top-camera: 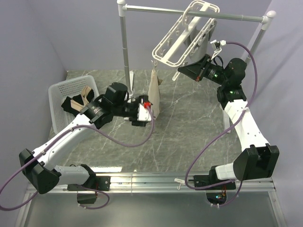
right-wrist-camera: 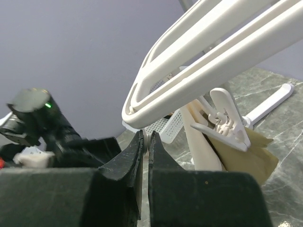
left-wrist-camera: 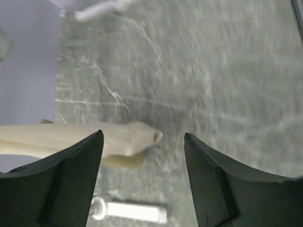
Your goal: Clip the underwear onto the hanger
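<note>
The white hanger hangs tilted from the rail. The tan underwear dangles from one of its clips at the frame's low left corner. My left gripper is open beside the underwear's lower end and holds nothing. In the left wrist view the underwear reaches in from the left between the open fingers of the gripper. My right gripper is shut just under the frame. In the right wrist view it pinches a thin white piece below the hanger. A clip grips the underwear.
A silver rail stand spans the back, with its foot on the table. A white basket at the left holds black and beige cloth pieces. The table is grey marble.
</note>
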Motion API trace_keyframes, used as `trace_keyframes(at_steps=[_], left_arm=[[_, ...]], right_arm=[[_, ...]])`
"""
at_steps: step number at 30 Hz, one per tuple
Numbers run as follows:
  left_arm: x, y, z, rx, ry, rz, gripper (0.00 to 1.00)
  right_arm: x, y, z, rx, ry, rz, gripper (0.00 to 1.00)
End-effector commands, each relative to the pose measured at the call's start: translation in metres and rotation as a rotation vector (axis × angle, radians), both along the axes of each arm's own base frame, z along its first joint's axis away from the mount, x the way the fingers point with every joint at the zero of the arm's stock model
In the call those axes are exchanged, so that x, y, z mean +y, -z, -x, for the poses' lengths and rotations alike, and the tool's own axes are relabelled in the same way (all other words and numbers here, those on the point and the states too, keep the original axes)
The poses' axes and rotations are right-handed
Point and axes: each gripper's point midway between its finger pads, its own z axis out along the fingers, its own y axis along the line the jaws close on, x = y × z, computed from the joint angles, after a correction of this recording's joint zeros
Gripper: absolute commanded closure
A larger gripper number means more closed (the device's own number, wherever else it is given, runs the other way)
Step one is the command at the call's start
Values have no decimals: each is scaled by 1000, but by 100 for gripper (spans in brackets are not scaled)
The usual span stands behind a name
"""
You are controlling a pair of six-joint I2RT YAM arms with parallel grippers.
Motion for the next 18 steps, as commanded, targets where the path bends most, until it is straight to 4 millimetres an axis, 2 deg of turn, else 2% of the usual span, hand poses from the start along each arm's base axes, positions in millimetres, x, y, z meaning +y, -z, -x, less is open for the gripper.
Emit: trace_keyframes(at_steps=[1, 6, 7, 8, 9, 10, 13, 15, 16, 18], left_arm=[[14, 36, 3, -257, 182, -191, 25], [10, 47, -11, -487, 290, -264, 23], [11, 58, -13, -505, 302, -285, 23], [10, 59, -17, -568, 323, -296, 22], [5, 54, -24, -632, 315, -285, 22], [5, 65, -26, -647, 324, -297, 22], [-3, 67, -42, -769, 309, -290, 21], [-2, 77, -50, -807, 300, -307, 21], [-5, 71, -56, -863, 290, -298, 21], [-4, 77, -63, -888, 287, -303, 21]], right_arm=[[1, -23, 6, -72, -33, -7, 100], [3, -22, 5, -66, -56, 0, 100], [3, -21, 4, -63, -58, 0, 100], [3, -22, 5, -62, -63, -2, 100], [4, -20, 4, -59, -68, -1, 100], [4, -21, 4, -60, -71, -1, 100], [4, -20, 3, -56, -79, -1, 100], [5, -20, 4, -55, -88, -4, 100], [6, -19, 5, -53, -96, -4, 100], [6, -19, 5, -51, -103, -6, 100]])
